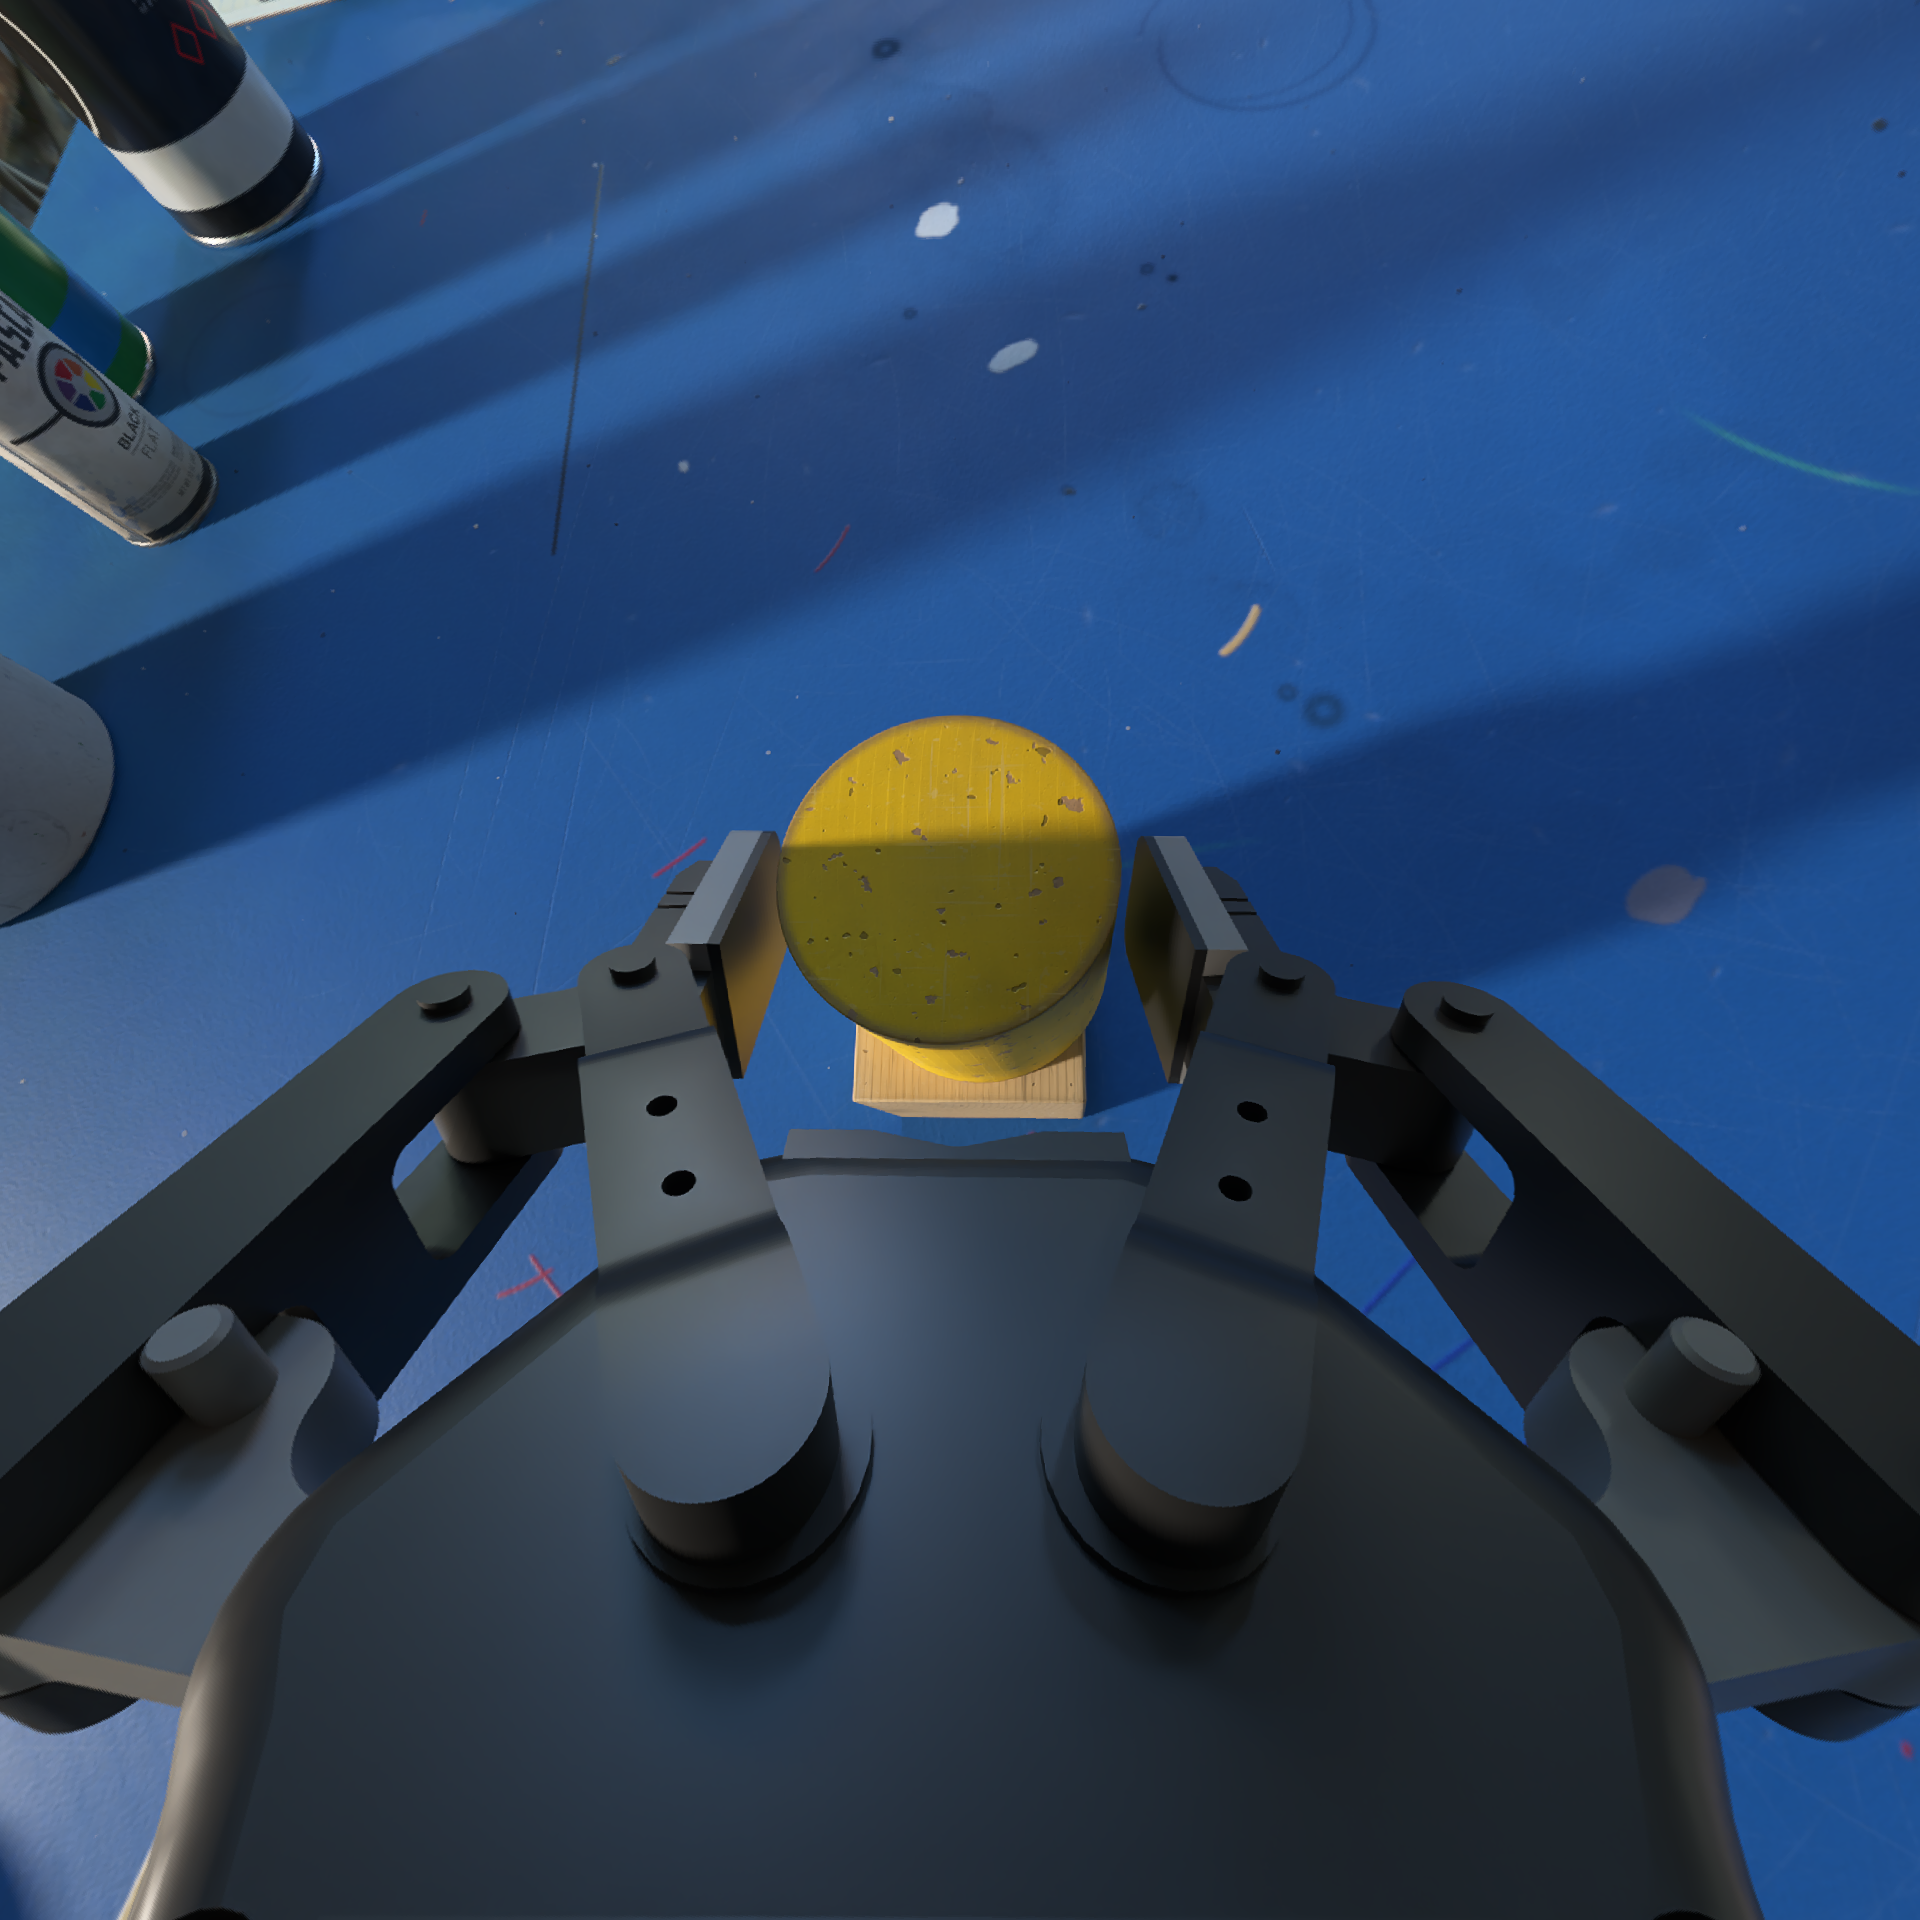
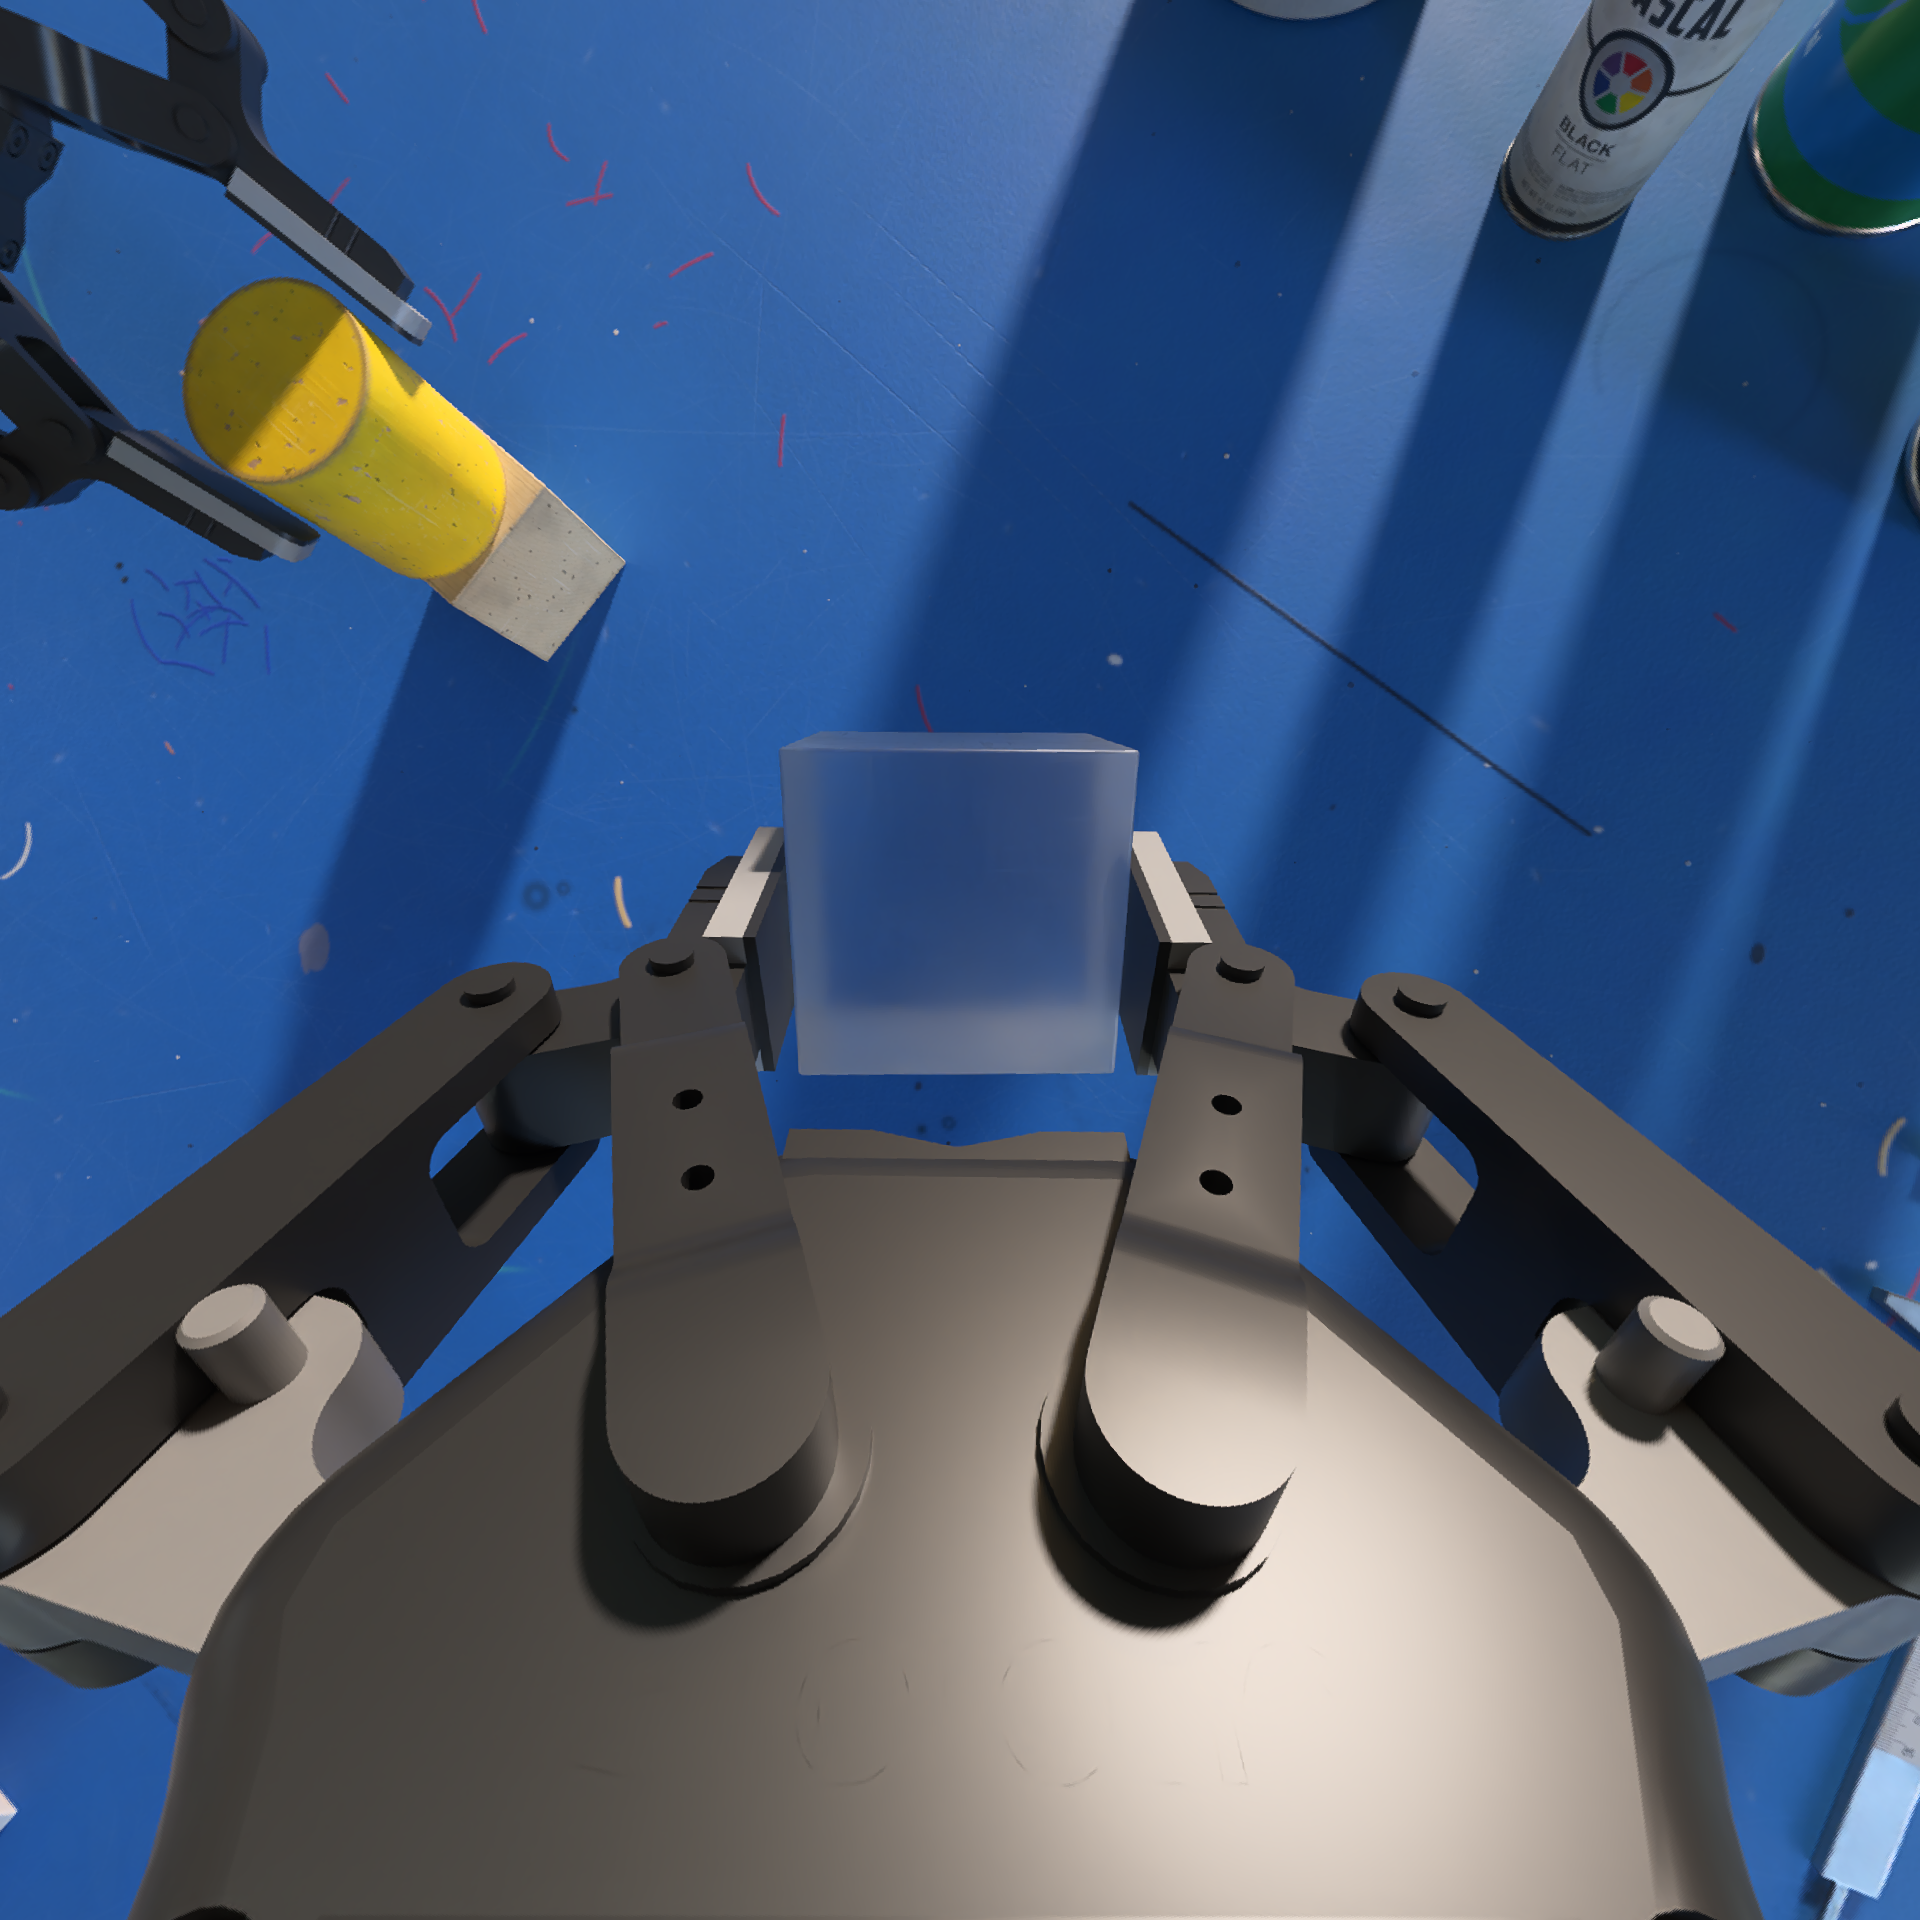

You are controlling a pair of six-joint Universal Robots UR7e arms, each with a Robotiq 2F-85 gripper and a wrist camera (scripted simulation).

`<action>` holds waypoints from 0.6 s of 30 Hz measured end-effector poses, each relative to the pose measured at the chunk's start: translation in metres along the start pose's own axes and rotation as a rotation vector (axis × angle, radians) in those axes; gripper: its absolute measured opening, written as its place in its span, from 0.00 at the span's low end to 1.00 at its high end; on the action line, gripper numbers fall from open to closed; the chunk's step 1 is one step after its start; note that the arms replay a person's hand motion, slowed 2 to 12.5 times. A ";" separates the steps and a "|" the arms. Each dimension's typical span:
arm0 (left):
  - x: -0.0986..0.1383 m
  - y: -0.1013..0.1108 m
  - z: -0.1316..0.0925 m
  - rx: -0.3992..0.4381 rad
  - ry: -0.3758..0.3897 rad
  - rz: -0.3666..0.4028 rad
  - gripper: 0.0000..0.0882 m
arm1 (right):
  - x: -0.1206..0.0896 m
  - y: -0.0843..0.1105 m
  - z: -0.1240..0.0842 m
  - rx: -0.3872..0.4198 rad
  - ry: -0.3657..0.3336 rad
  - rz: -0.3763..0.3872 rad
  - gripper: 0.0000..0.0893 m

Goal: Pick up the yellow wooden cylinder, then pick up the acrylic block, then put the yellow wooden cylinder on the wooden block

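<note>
The yellow wooden cylinder (image 1: pixel 951 883) stands upright on the small pale wooden block (image 1: pixel 1039 1096) on the blue table. My left gripper (image 1: pixel 953 862) is open around the cylinder's top, with a thin gap at each pad. The right wrist view shows the same: the cylinder (image 2: pixel 343 426) on the wooden block (image 2: pixel 540 592), with the left gripper (image 2: pixel 358 434) straddling it. My right gripper (image 2: pixel 956 862) is shut on the frosted clear acrylic block (image 2: pixel 956 914), one pad on each side face.
Spray cans stand at the far left of the left wrist view: a dark blue and white one (image 1: pixel 208 125), a green one (image 1: pixel 62 301) and a white one (image 1: pixel 94 436). A pale grey cylinder (image 1: pixel 42 790) is nearer. The white can (image 2: pixel 1600 125) and green can (image 2: pixel 1839 135) show top right.
</note>
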State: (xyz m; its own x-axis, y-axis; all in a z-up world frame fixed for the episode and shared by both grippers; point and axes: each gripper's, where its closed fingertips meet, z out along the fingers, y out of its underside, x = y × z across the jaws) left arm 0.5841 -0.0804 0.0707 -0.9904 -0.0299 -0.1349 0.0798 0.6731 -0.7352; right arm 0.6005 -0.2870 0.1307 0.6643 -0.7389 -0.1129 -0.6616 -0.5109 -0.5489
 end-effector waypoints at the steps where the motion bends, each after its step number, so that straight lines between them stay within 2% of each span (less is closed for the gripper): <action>1: 0.000 -0.001 -0.001 0.005 0.001 -0.005 0.68 | 0.000 0.000 0.000 0.001 -0.002 -0.002 0.57; 9: -0.001 -0.006 -0.011 0.037 -0.027 -0.031 0.75 | -0.008 -0.006 0.001 0.024 -0.030 -0.029 0.57; 14: -0.005 -0.007 -0.022 0.049 -0.089 -0.044 0.77 | -0.017 -0.015 0.000 0.064 -0.056 -0.070 0.57; 18: -0.009 -0.006 -0.033 0.066 -0.148 -0.075 0.78 | -0.026 -0.026 0.000 0.119 -0.079 -0.130 0.57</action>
State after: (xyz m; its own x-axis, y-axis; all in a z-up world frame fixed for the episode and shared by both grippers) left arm 0.5885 -0.0603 0.0983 -0.9667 -0.1904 -0.1708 0.0183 0.6148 -0.7885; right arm 0.6006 -0.2541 0.1479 0.7698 -0.6309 -0.0963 -0.5254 -0.5408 -0.6569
